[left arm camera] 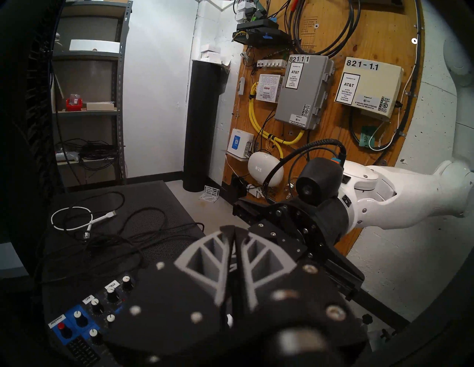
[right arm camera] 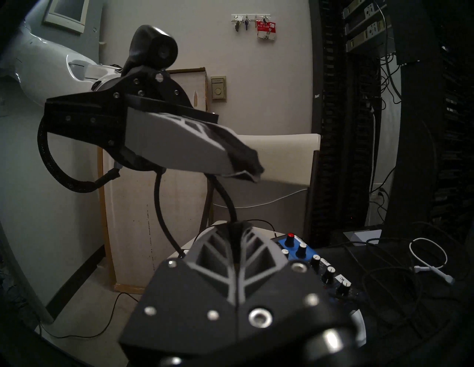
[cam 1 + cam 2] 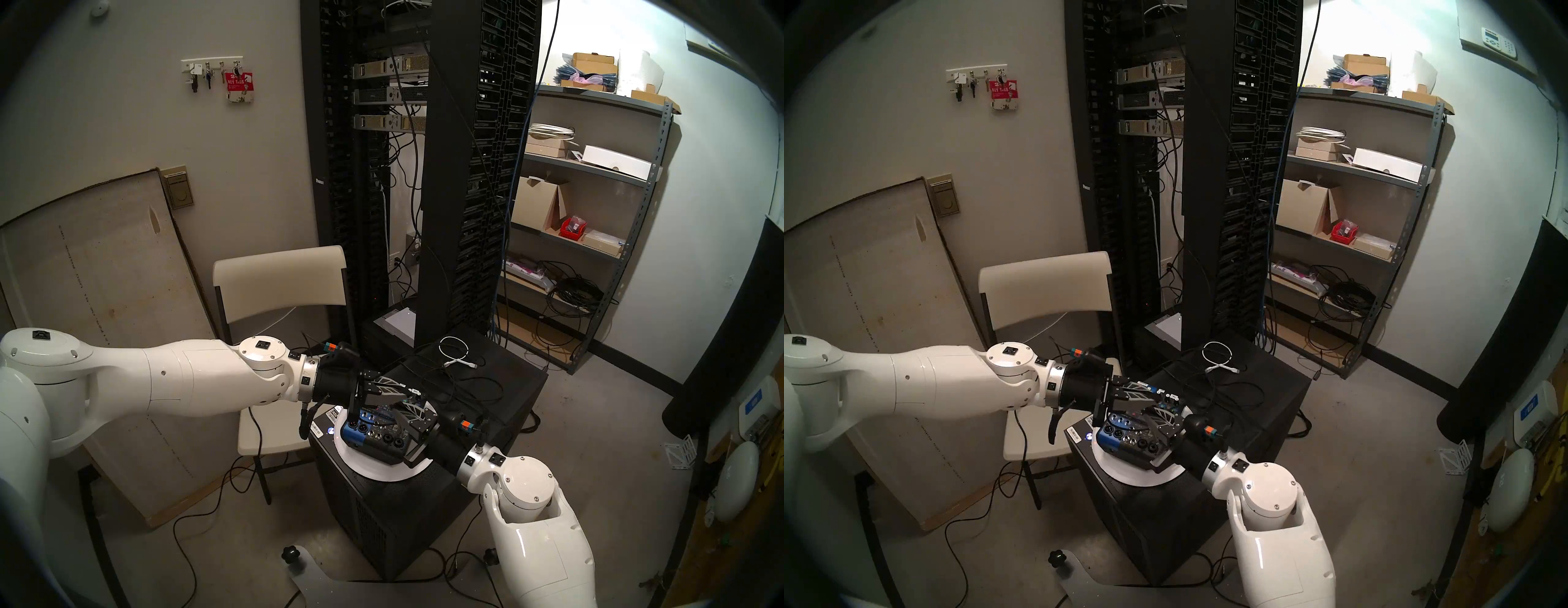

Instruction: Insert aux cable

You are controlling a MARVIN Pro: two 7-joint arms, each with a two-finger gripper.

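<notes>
While left jaws and right jaws hover closed over the mixer (image 3: 373, 437) | near rim of plate (image 3: 382, 473) uncovered | cables (image 3: 462, 382) behind

"AT&T" and "821-1.1" are read on the beige wall box (image 1: 369, 89); "master", "mic" on the mixer (image 1: 84, 323).

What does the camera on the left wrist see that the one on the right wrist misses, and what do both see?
Only the left wrist view shows the plywood board with utility boxes and the right arm. Only the right wrist view shows the key rack, the chair back and the left gripper from outside. Both show the mixer and the white coiled cable.
</notes>
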